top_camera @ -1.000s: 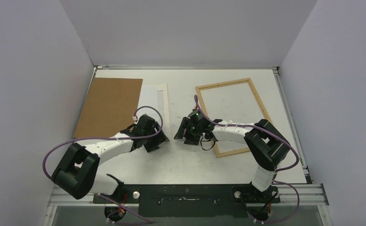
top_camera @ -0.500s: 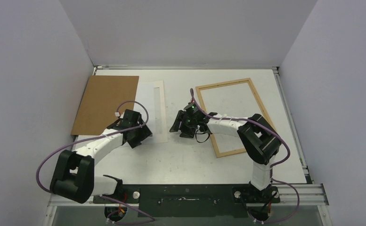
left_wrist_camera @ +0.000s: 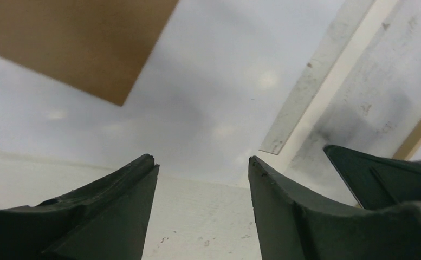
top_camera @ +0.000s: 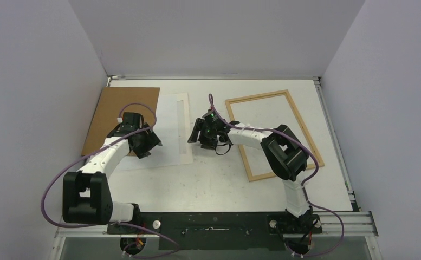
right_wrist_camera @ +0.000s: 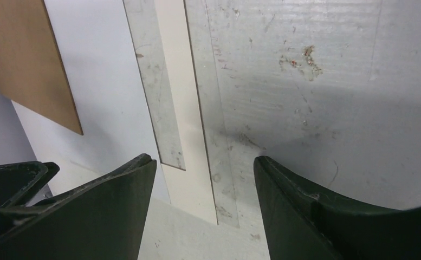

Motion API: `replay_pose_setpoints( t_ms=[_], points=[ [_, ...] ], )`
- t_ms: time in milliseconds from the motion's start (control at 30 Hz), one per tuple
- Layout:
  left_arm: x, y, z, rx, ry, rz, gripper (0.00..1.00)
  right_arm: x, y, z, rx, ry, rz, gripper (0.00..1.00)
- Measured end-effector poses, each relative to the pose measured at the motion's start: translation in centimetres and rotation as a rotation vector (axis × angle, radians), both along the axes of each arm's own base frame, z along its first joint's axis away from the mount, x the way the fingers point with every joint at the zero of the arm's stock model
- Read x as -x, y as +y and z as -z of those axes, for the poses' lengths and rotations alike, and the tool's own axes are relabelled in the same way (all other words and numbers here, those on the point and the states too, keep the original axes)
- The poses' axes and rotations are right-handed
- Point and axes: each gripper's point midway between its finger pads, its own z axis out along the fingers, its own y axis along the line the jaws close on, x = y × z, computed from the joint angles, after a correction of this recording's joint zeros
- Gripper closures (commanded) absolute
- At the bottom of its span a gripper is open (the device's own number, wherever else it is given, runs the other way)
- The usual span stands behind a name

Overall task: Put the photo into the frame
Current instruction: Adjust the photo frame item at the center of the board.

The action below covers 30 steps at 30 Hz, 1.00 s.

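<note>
Hovering at the photo (top_camera: 167,132), your left gripper (top_camera: 144,144) and right gripper (top_camera: 196,133) gape empty. Frame (top_camera: 235,102) sits three o'clock.

The board (top_camera: 118,111) lies at the far left of the tabletop (top_camera: 208,184). The photo (top_camera: 167,130) lies flat partly under it, showing to its right and in front. The frame (top_camera: 257,96) lies flat on the right. The left tool (top_camera: 143,145) hangs over the photo's left part. The right tool (top_camera: 197,132) hangs between photo and frame.

the whole table (top_camera: 208,184) is seen from high up. the photo (left_wrist_camera: 197,92) and brown board (left_wrist_camera: 78,43) are seen close up in both wrist views.
</note>
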Motion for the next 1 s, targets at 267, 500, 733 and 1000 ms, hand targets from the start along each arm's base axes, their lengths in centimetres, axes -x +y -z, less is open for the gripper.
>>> replay_pose_setpoints(
  t_ms=[267,500,733,1000],
  points=[
    [-3.9,-4.1,0.5,0.119,-0.038,0.179,0.58,-1.6,0.8,0.3,0.005,0.009,0.030,0.32],
    [-4.9,-6.6,3.5,0.094,0.047,0.249,0.63,-1.3,1.3,0.2,-0.021,0.056,0.041,0.31],
    [-4.2,-6.0,5.2,0.067,0.120,0.213,0.64,-1.1,2.8,0.0,-0.130,0.134,0.034,0.30],
    [-4.3,-6.0,5.4,0.085,0.140,0.180,0.64,-1.2,4.9,-0.4,-0.245,0.174,0.006,0.30]
  ],
)
